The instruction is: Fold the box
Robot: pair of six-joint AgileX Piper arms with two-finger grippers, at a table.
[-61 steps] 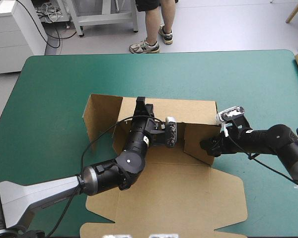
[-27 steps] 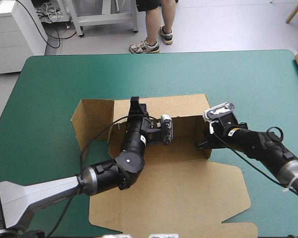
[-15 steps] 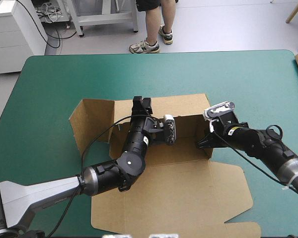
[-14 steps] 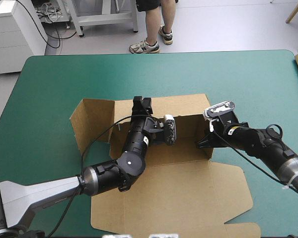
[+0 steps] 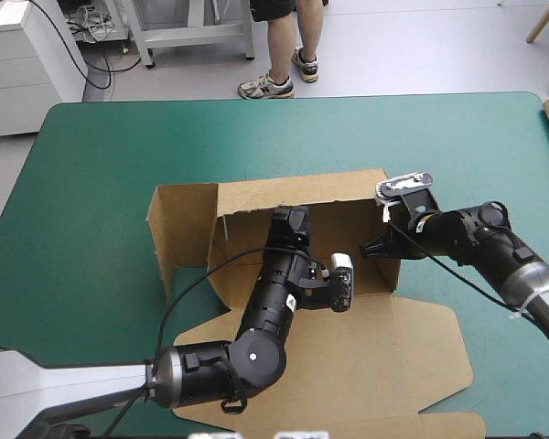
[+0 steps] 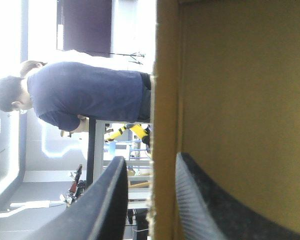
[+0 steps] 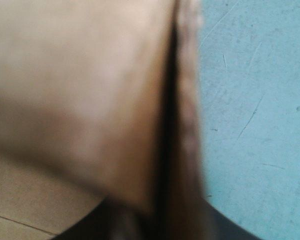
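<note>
The brown box (image 5: 348, 366) lies mid-table with its lid flat toward the near edge. Its back wall (image 5: 339, 194) stands raised, and a side flap (image 5: 183, 229) is splayed out at its left end. My left gripper (image 5: 291, 219) reaches up inside the box to the back wall. In the left wrist view its black fingers (image 6: 202, 200) straddle the wall's top edge (image 6: 165, 125), partly open and closing on the board. My right gripper (image 5: 375, 249) is at the raised right side wall (image 5: 384, 270). Up close, its gripper (image 7: 160, 217) pinches that board (image 7: 80, 75).
Teal-green cover (image 5: 91, 183) runs wide around the box on the left, far and right sides. In the right wrist view the cover (image 7: 255, 100) shows just beyond the side wall.
My left gripper has slid right along the back wall, and its arm has swung toward the middle. The box has shifted a little right. The right gripper has closed on the side wall.
</note>
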